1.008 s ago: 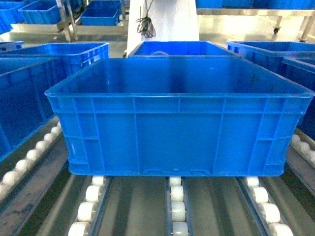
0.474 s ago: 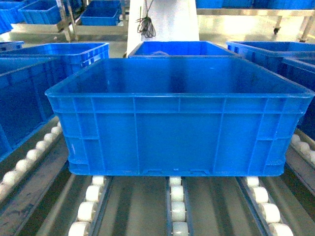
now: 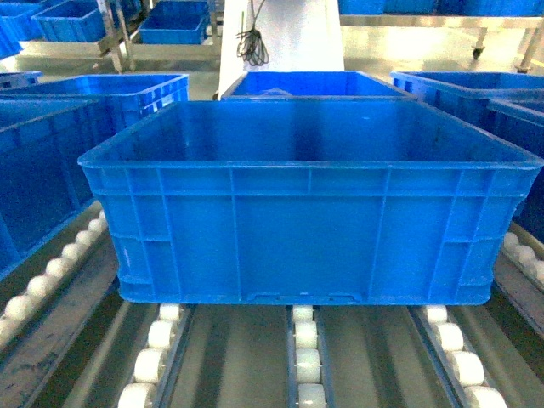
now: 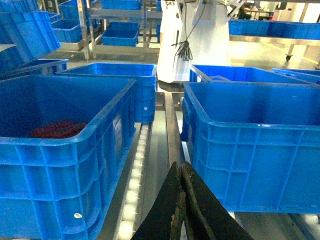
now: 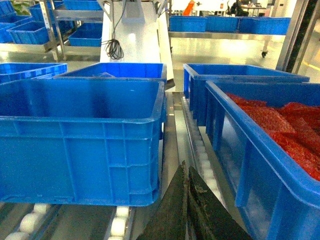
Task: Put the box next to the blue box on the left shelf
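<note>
The box (image 3: 306,229), a wide bright-blue ribbed crate, sits empty on the roller tracks of the left shelf (image 3: 306,357). It also shows in the left wrist view (image 4: 250,150) and the right wrist view (image 5: 80,145). A blue box (image 3: 42,170) stands close on its left, with dark red contents visible from the left wrist (image 4: 60,165). My left gripper (image 4: 181,167) is shut and empty, low in the gap between those two. Off the box's right corner my right gripper (image 5: 186,170) is also shut on nothing. Neither gripper shows in the head view.
A blue crate of red pieces (image 5: 270,165) stands right of the box, and more blue crates (image 3: 314,83) lie behind it. A white column with a hanging cable (image 3: 280,34) rises at the back. Roller tracks (image 4: 135,175) run between the crates.
</note>
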Robot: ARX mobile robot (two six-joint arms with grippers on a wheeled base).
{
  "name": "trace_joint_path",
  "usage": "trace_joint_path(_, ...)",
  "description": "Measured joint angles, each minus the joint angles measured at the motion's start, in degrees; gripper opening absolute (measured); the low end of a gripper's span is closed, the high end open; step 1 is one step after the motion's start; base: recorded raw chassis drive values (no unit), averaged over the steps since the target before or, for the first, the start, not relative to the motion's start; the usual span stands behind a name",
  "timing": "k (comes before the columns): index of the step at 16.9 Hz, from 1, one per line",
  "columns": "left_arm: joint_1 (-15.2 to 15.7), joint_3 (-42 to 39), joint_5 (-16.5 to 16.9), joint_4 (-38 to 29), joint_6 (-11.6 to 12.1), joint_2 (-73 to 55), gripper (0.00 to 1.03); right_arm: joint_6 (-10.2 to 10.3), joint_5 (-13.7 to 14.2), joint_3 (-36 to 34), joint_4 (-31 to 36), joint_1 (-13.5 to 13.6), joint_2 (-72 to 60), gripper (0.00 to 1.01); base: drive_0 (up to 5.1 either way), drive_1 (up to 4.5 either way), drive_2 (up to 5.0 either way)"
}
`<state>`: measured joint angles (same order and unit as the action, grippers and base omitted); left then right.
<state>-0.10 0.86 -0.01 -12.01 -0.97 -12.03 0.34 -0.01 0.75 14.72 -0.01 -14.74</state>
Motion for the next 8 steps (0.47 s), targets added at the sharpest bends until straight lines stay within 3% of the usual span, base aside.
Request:
trace_joint_path(2, 0.0, 0.0, 0.0, 1.9, 0.0, 2.0, 0.02, 0.0, 0.0, 0.0, -2.4, 0.0, 2.6, 0.01, 0.0, 0.0, 0.0)
trace_joint_path(4, 0.0, 0.0, -0.1, 12.7, 0.1, 11.1, 0.02, 0.0, 0.0, 0.0, -4.2, 0.0, 4.5, 0.01, 0.0, 0.0, 0.0)
trace_joint_path(5, 0.0, 0.3, -0.2, 11.5, 0.1, 11.5, 0.02, 0.0, 0.0, 0.0, -6.1, 0.0, 5.6, 0.01, 0.0, 0.0, 0.0)
trace_joint_path(6, 0.0, 0.0, -0.3, 12.8, 0.2, 11.5, 0.02, 0.0, -0.1, 0.0, -15.1, 0.0, 12.6, 0.01, 0.0, 0.0, 0.0)
trace_joint_path(8, 0.0, 0.0, 0.0, 12.6, 0.2, 11.5, 0.02, 0.0, 0.0, 0.0, -15.5, 0.0, 14.5, 0.01, 0.0, 0.0, 0.0)
